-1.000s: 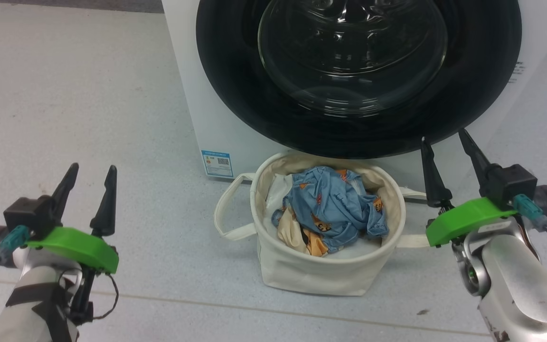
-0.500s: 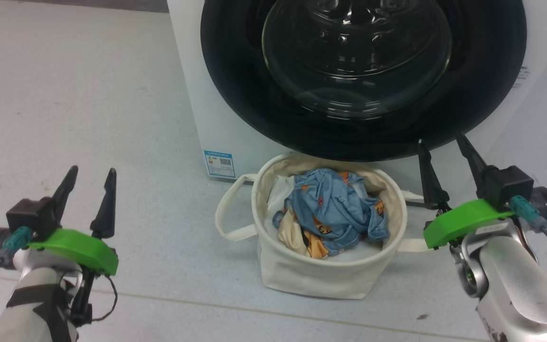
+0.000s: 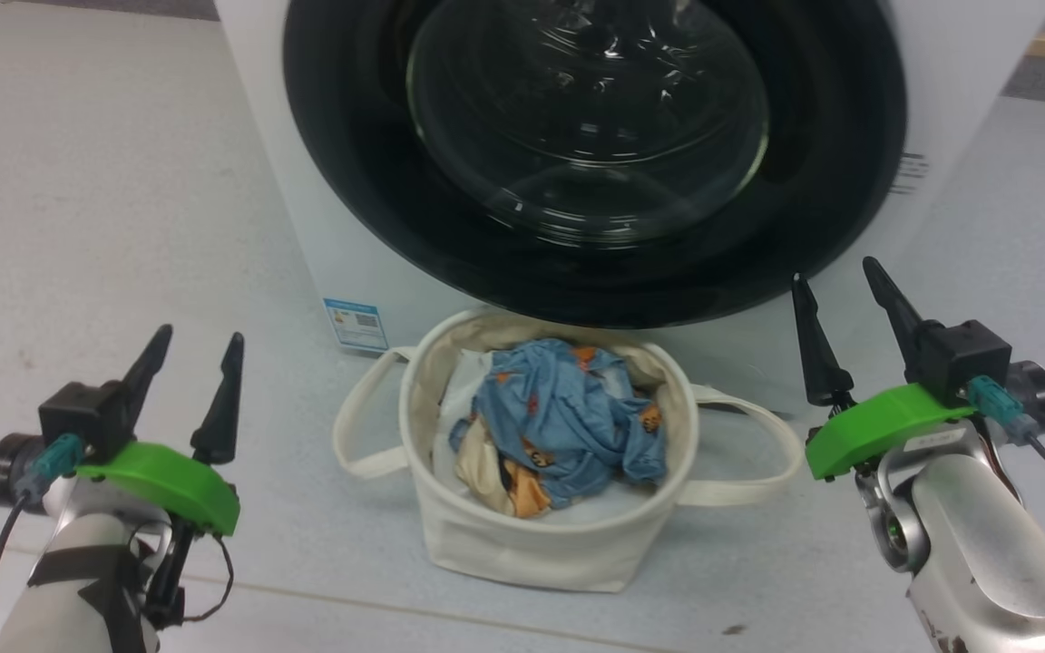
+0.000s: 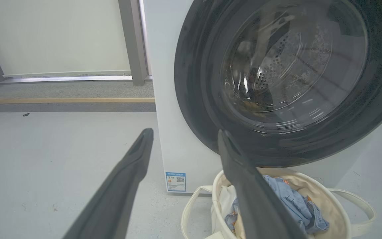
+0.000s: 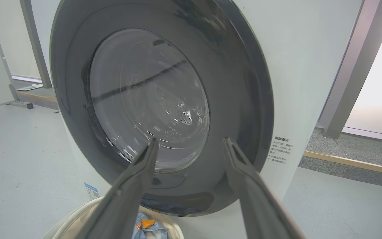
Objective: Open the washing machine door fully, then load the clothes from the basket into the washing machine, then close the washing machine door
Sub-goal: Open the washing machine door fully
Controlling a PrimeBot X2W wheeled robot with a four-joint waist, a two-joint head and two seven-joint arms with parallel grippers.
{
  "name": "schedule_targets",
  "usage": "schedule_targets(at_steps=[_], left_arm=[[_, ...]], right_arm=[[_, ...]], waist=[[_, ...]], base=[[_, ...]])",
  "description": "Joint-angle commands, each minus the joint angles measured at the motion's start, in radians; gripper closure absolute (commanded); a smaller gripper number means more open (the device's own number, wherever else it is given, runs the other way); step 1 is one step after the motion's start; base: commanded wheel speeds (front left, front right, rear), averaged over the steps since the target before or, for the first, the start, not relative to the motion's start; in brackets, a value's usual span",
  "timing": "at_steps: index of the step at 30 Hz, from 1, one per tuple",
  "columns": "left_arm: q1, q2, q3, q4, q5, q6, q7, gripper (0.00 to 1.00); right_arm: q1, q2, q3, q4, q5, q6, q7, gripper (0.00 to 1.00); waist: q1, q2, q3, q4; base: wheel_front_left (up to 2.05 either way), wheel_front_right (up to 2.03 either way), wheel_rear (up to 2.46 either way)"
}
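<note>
The head camera has moved: the washing machine [image 3: 327, 254], the washing machine door [image 3: 368, 218] and the basket [image 3: 522, 553] now appear further left in the head view.

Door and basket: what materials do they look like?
Washing machine door: the wide rim looks like glossy black plastic, judging by its sharp reflections, though it could be coated glass. The centre bowl looks like clear glass, since the perforated drum shows through it. Basket: soft, matte, cream canvas-like fabric, with slack walls and floppy loop handles.
</note>
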Motion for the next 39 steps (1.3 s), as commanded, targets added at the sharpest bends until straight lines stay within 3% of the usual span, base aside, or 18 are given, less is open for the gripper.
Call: schedule_targets(at_steps=[1,18,28,39], left_arm=[[-0.050,0.041,0.034,-0.020,0.011,-0.002,-0.012,0.00],[-0.048,0.034,0.037,-0.015,-0.002,-0.029,-0.012,0.00],[-0.027,0.023,0.050,-0.028,0.005,-0.030,-0.012,0.00],[0.003,-0.022,0.149,-0.093,-0.038,-0.016,-0.012,0.00]], right_arm=[[-0.018,-0.006,0.015,-0.028,0.010,0.000,-0.005,0.00],[-0.011,-0.007,0.021,-0.022,0.021,0.000,-0.005,0.00],[0.001,-0.002,0.017,-0.015,0.029,0.000,-0.005,0.00],[0.003,0.023,-0.033,0.005,0.077,0.000,-0.005,0.00]], waist=[[-0.0002,0.0002,0.000,-0.001],[-0.0002,0.0002,-0.006,-0.007],[-0.0002,0.0002,-0.013,-0.007],[-0.0002,0.0002,-0.001,-0.004]], base=[[0.82,1.60,-2.42],[0.77,1.30,-2.07],[0.18,0.18,-0.36],[0.00,0.00,0.00]])
